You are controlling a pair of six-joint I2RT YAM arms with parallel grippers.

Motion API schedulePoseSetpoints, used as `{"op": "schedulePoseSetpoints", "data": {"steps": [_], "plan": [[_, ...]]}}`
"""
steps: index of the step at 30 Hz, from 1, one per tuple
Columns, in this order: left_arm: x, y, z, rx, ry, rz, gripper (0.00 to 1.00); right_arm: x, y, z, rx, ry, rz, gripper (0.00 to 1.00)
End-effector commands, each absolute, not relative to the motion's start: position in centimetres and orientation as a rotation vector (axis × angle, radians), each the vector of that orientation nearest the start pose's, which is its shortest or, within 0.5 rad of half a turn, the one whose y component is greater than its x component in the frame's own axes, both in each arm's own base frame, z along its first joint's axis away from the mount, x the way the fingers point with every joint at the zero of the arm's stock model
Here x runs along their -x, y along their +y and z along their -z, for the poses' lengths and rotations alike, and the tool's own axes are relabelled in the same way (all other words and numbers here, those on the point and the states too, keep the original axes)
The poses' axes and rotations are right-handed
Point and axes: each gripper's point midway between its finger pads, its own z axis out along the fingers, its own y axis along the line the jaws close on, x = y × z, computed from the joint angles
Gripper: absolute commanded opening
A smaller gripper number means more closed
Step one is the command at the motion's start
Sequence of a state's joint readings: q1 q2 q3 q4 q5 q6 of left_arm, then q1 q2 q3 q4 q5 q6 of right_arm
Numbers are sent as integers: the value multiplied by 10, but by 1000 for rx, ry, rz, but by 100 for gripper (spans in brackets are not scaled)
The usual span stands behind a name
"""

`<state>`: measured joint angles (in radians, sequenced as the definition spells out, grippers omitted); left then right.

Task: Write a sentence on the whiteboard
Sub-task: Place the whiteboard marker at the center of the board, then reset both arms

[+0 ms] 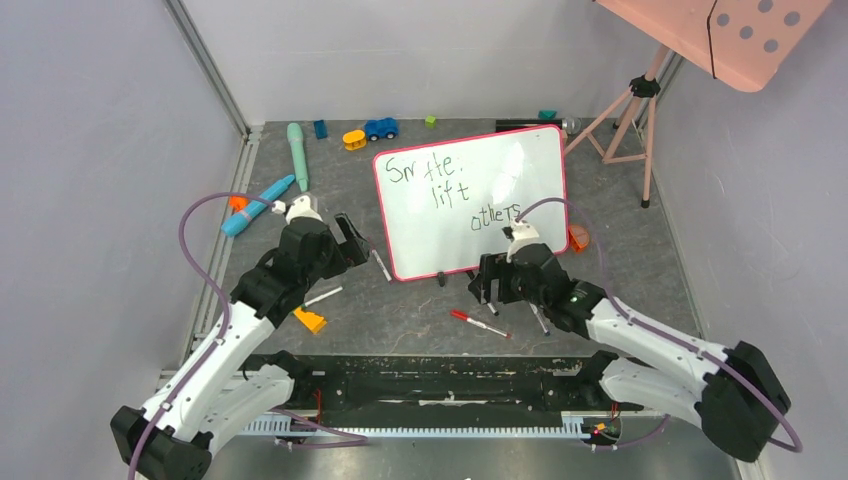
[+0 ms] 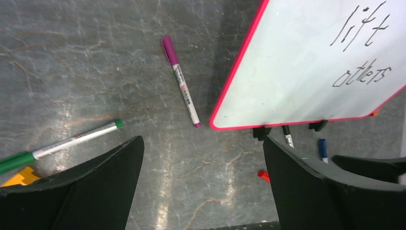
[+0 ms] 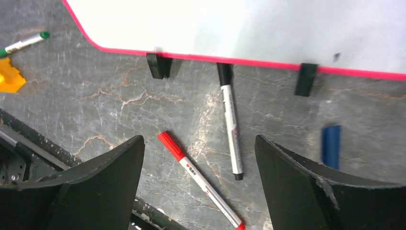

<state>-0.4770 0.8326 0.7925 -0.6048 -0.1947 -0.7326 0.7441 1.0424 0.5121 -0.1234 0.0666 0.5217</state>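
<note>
Whiteboard judged light, rigid, slick-faced; grasp at its frame edge. Left hand and right hand open, empty.

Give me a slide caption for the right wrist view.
Open right gripper over a black marker and a red marker lying beside the whiteboard.

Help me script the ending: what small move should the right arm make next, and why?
Probably raise the right hand clear: it stands open and empty, the black-capped white marker lies loose on the grey table below it, and the glossy pink-framed whiteboard shows three handwritten black lines.
</note>
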Motion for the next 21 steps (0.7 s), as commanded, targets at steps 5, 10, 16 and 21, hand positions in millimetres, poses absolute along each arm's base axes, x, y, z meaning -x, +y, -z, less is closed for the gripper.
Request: {"op": "schedulePoseSetpoints", "data": {"steps": [5, 10, 16, 21], "plan": [[-260, -93, -192, 254, 2074, 270, 100, -229, 149, -112, 143, 2196, -277, 89], [-268, -74, -182, 231, 2028, 128, 100, -236, 103, -115, -4, 2105, -97, 92], [-278, -34, -176, 215, 1992, -136, 100, -243, 39, -114, -276, 2006, 87, 93], [-292, -5, -148, 320, 1993, -175, 100, -259, -14, -102, -435, 1918, 202, 92]]}}
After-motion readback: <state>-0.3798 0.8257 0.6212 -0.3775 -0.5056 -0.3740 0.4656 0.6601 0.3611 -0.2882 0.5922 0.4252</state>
